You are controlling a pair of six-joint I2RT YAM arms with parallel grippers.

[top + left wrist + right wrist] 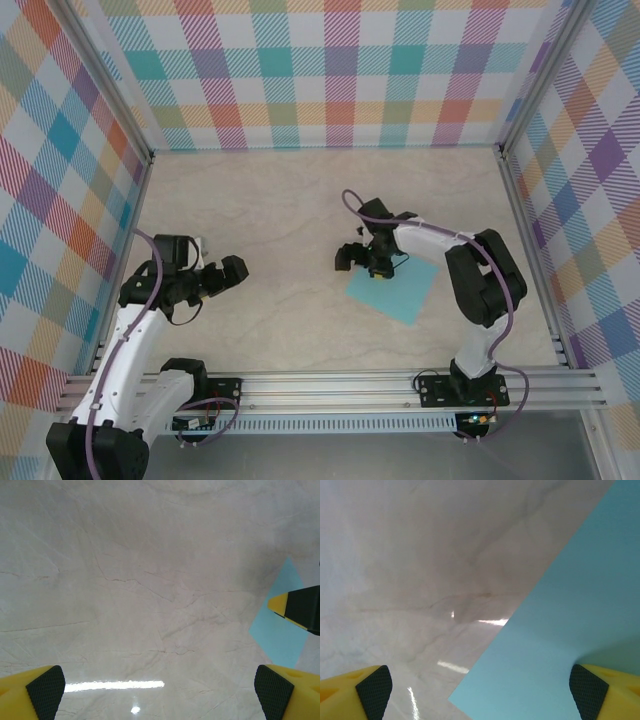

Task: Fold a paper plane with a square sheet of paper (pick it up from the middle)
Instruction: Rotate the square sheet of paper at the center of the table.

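Observation:
The square sheet of paper point(400, 289) is light teal and lies flat on the table, turned like a diamond, right of centre. My right gripper point(362, 262) hovers open over the sheet's upper-left edge. In the right wrist view the paper point(570, 630) fills the right side; one fingertip point(590, 692) is above the paper and the other point(372, 692) above bare table. My left gripper point(225, 275) is open over bare table well to the left of the sheet. Its wrist view catches the paper point(280, 635) at the right edge, with the right gripper's yellow finger point(295, 607) over it.
The marbled beige tabletop point(280, 210) is enclosed by plaid walls point(320, 70) on three sides. An aluminium rail point(330, 385) runs along the near edge, and frame posts point(525, 210) stand at the sides. Open room lies between the two arms.

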